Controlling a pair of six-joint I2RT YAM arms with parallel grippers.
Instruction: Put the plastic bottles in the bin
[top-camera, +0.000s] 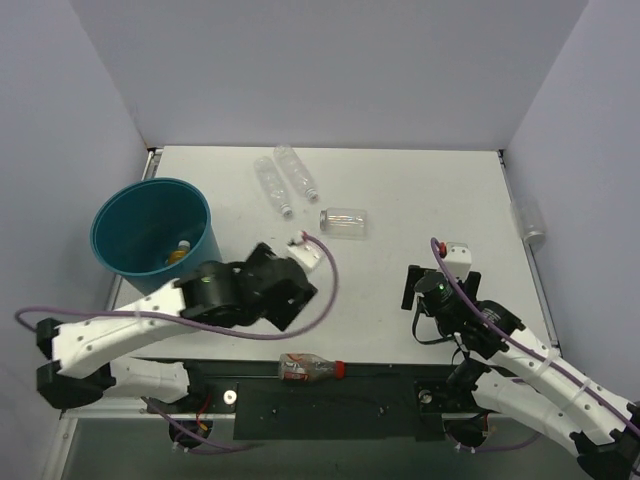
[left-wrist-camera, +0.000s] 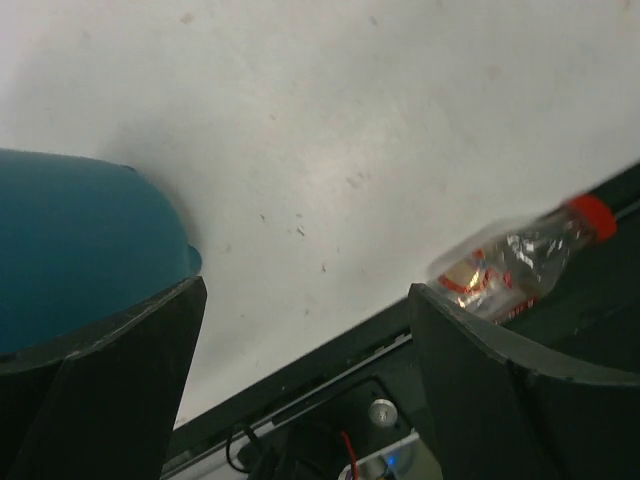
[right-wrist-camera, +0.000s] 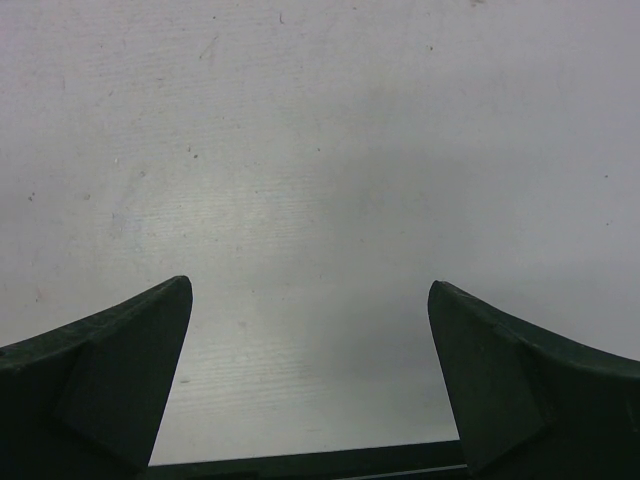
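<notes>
The teal bin (top-camera: 120, 215) stands at the table's left; a yellow-labelled bottle (top-camera: 178, 257) lies inside it. Two clear bottles (top-camera: 270, 186) (top-camera: 297, 172) and a short clear bottle (top-camera: 343, 221) lie at the back middle. A crushed bottle (top-camera: 308, 368) with a red label and red cap lies on the black rail at the near edge. My left gripper (top-camera: 283, 300) is open and empty, above the table between the bin and that crushed bottle. In its wrist view the gripper (left-wrist-camera: 305, 290) has the bin (left-wrist-camera: 80, 240) at the left and the crushed bottle (left-wrist-camera: 510, 265) at the right. My right gripper (top-camera: 422, 298) (right-wrist-camera: 310, 285) is open over bare table.
Another clear bottle (top-camera: 528, 220) lies past the table's right edge. A black rail (top-camera: 400, 370) runs along the near edge in front of the arm bases. White walls close in the back and both sides.
</notes>
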